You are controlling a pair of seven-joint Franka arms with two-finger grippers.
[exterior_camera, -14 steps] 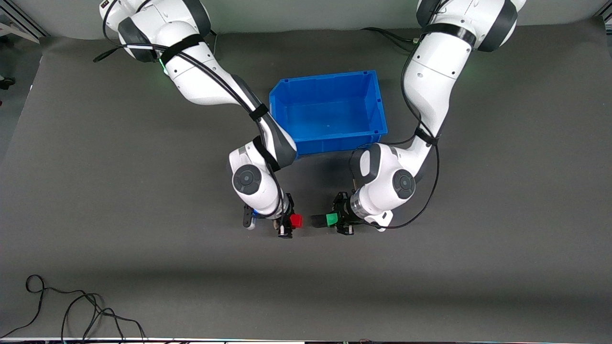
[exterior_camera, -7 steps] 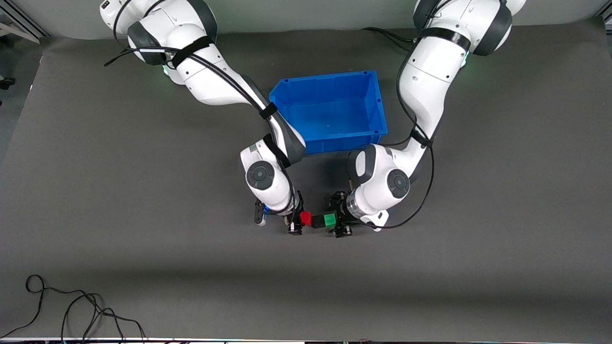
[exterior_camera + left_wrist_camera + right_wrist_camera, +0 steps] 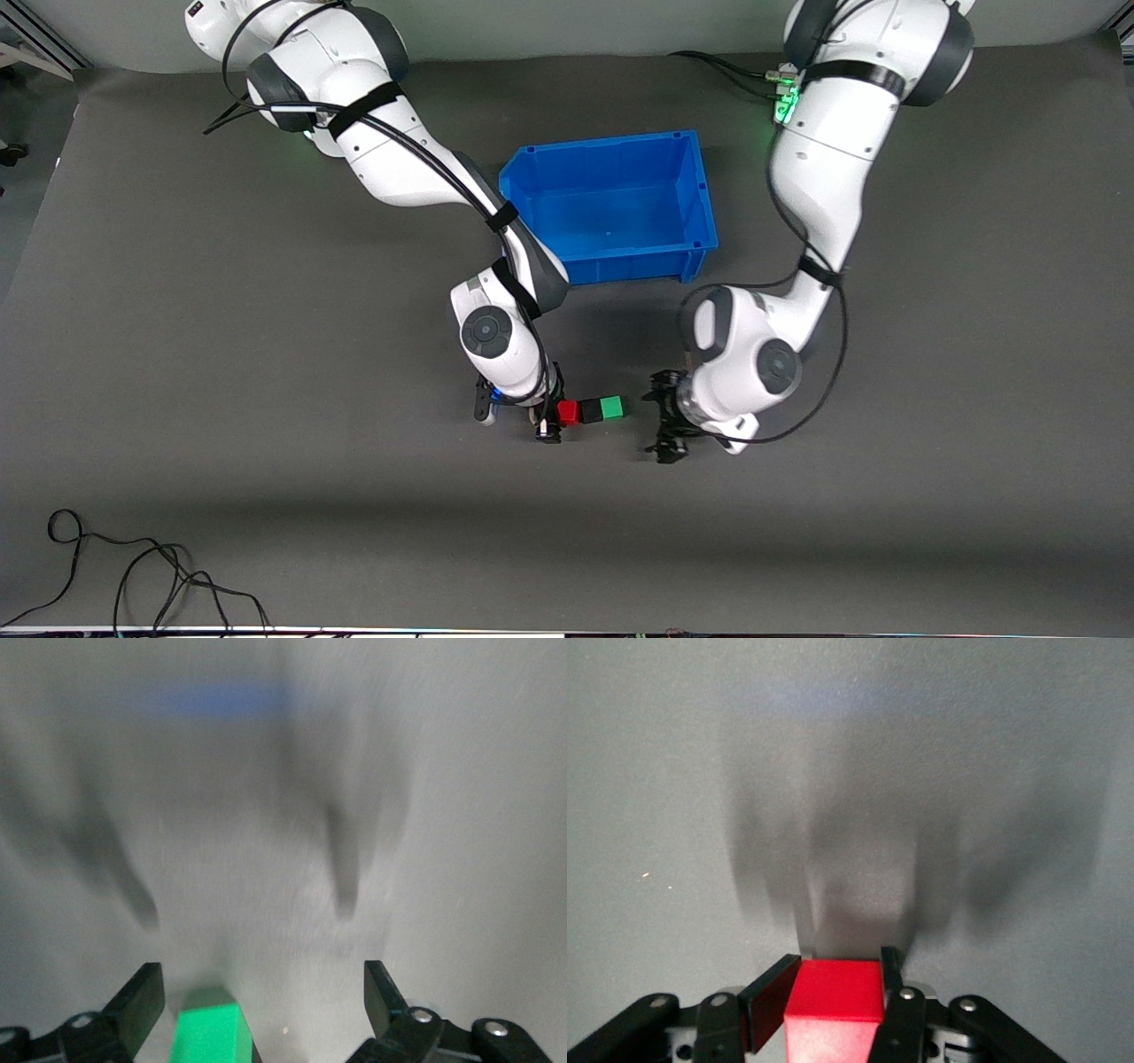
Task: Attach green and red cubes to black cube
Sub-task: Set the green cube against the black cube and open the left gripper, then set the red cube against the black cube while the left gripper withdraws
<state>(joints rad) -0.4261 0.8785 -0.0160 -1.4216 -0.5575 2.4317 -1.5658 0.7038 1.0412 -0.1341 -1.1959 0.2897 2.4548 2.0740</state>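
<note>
A red cube (image 3: 568,412), a black cube (image 3: 590,410) and a green cube (image 3: 611,408) form one touching row, black in the middle, nearer the front camera than the blue bin. My right gripper (image 3: 551,416) is shut on the red cube's end of the row. In the right wrist view the red cube (image 3: 837,992) sits between the fingers of the right gripper (image 3: 837,979). My left gripper (image 3: 657,416) is open and empty, just off the green end. In the left wrist view the green cube (image 3: 208,1036) lies between the wide-apart fingers of the left gripper (image 3: 261,1005), touching neither.
A blue bin (image 3: 602,142) stands empty farther from the front camera, between the two arms. A loose black cable (image 3: 133,576) lies near the front edge at the right arm's end of the table.
The two grippers brought the red cube and the green-and-black pair together into one row. My left gripper has since opened, let go of the green cube and drawn back toward its own end of the table.
</note>
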